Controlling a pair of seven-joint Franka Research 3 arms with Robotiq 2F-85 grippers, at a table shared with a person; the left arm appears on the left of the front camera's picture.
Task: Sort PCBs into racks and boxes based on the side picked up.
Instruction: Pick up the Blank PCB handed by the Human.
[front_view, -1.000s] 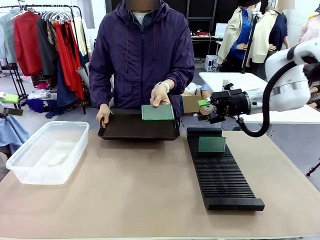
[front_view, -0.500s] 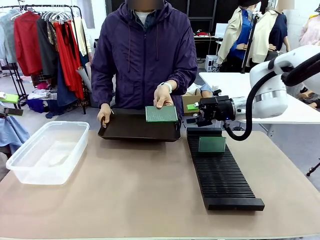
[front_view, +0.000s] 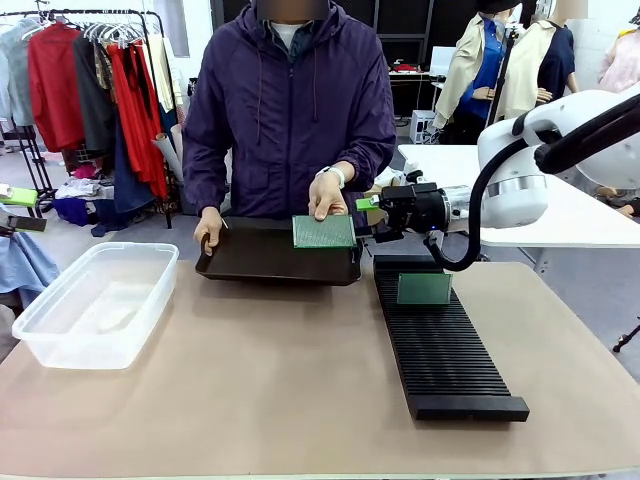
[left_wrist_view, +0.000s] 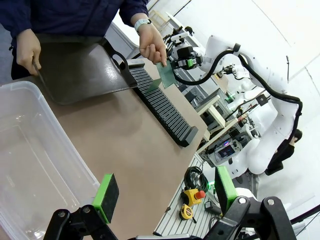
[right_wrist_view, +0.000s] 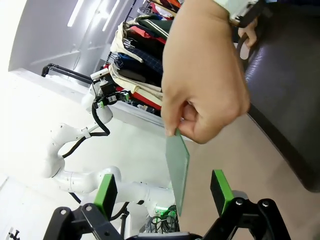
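The person's hand (front_view: 327, 195) holds a green PCB (front_view: 323, 232) over the right end of the black tray (front_view: 270, 255). My right gripper (front_view: 368, 215) is open just right of that board, fingers pointing at it. In the right wrist view the PCB (right_wrist_view: 178, 165) is edge-on, pinched by the hand (right_wrist_view: 200, 90), and its near end lies between my open right gripper (right_wrist_view: 163, 194) pads, ungripped. Another PCB (front_view: 424, 289) stands in the rack (front_view: 440, 345). My left gripper (left_wrist_view: 165, 192) is open with nothing in it, above the clear box (left_wrist_view: 30, 150).
The person's other hand (front_view: 207, 228) holds the tray's left handle. The clear box (front_view: 95, 300) sits at the table's left. The rack (left_wrist_view: 162, 107) runs along the right side. Bare brown tabletop (front_view: 270, 370) lies between box and rack.
My right arm has moved left, from above the rack's far end to right beside the held PCB. The person has shifted the board slightly to the right.
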